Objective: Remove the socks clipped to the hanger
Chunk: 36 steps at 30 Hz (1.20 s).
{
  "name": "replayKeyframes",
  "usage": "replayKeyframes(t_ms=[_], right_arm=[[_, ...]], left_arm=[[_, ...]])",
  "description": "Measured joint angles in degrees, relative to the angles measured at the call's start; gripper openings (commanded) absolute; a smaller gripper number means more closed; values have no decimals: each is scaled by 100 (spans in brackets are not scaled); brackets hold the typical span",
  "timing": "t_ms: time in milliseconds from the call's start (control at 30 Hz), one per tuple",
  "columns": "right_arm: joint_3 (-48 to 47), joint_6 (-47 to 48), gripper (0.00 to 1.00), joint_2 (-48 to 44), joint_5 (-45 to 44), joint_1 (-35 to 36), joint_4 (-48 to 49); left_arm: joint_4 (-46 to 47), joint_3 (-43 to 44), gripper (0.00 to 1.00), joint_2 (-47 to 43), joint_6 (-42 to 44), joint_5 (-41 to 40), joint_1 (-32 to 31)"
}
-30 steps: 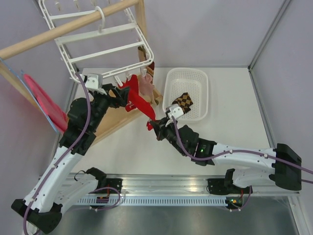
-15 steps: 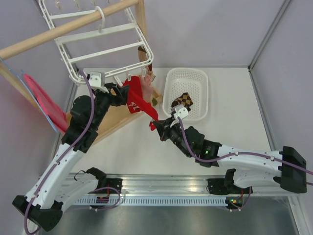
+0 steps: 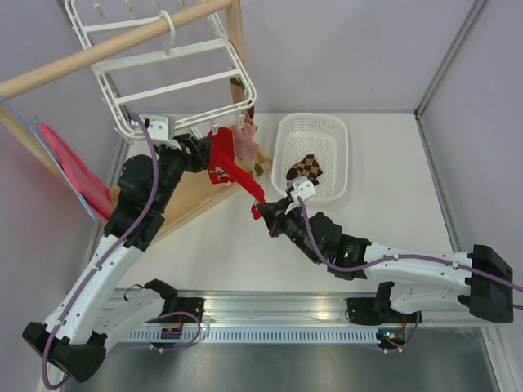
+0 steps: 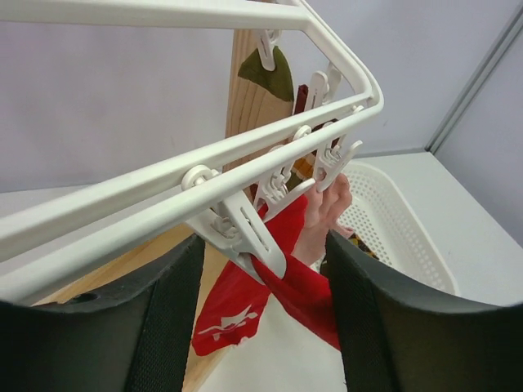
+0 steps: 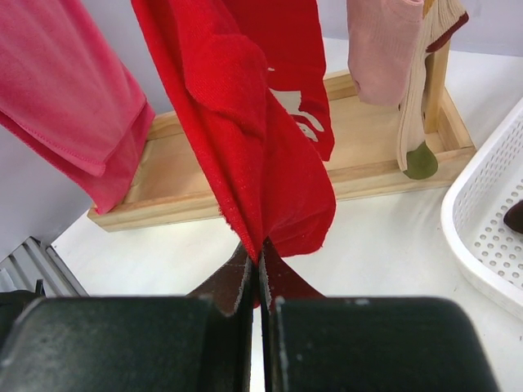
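Note:
The white hanger (image 3: 163, 90) hangs from a wooden bar at the back left. A red sock (image 3: 233, 171) hangs from one of its clips (image 4: 245, 237), stretched down to the right. My left gripper (image 3: 204, 151) is open, its jaws either side of that clip with gaps on both sides (image 4: 261, 269). My right gripper (image 3: 260, 211) is shut on the red sock's lower end (image 5: 261, 261). A second red sock with white marks (image 4: 225, 314) and a pale pink sock (image 5: 382, 49) hang beside it. A checkered sock (image 3: 305, 169) lies in the basket.
The white mesh basket (image 3: 310, 117) stands right of the hanger. The wooden rack's base (image 3: 188, 204) lies under the socks, its bar (image 3: 98, 53) carrying the hanger. Pink cloth (image 5: 73, 98) hangs at the left. A cream sock with an olive toe (image 5: 417, 122) dangles near the pink one.
My left gripper's jaws have narrowed around the clip and shifted slightly. My right gripper shifted slightly right, still holding the red sock's end.

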<state>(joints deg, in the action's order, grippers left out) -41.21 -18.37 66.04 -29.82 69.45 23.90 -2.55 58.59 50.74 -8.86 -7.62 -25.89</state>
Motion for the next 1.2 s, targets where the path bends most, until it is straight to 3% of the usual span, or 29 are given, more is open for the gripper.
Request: replayKeyframes(t_ms=[100, 167, 333, 367, 700, 800, 833, 867, 967, 1200], right_arm=[[17, -11, 1, 0, 2, 0, 2], [48, -31, 1, 0, 2, 0, 2], [68, -44, 1, 0, 22, 0, 7], [68, -46, 1, 0, 22, 0, 4], [70, -90, 1, 35, 42, 0, 52], [103, -101, 1, 50, 46, 0, 83], [111, -105, 1, 52, 46, 0, 90], [111, -114, 1, 52, 48, 0, 90], [122, -138, 1, 55, 50, 0, 92], [136, -155, 1, 57, 81, 0, 103]], left_arm=[[70, 13, 46, 39, -22, -2, 26], [101, 28, 27, 68, -37, -2, 46], [101, 39, 13, 116, -92, 37, 68], [101, 39, 3, 118, -94, 37, 70], [201, 39, 2, 94, -114, 208, 83], [238, 39, 26, 66, -122, 291, 81], [245, 39, 51, 59, -129, 323, 83], [247, 39, 62, 55, -114, 352, 81], [269, 39, 77, 52, -197, 380, 81], [299, 39, 81, 50, -260, 387, 85]])
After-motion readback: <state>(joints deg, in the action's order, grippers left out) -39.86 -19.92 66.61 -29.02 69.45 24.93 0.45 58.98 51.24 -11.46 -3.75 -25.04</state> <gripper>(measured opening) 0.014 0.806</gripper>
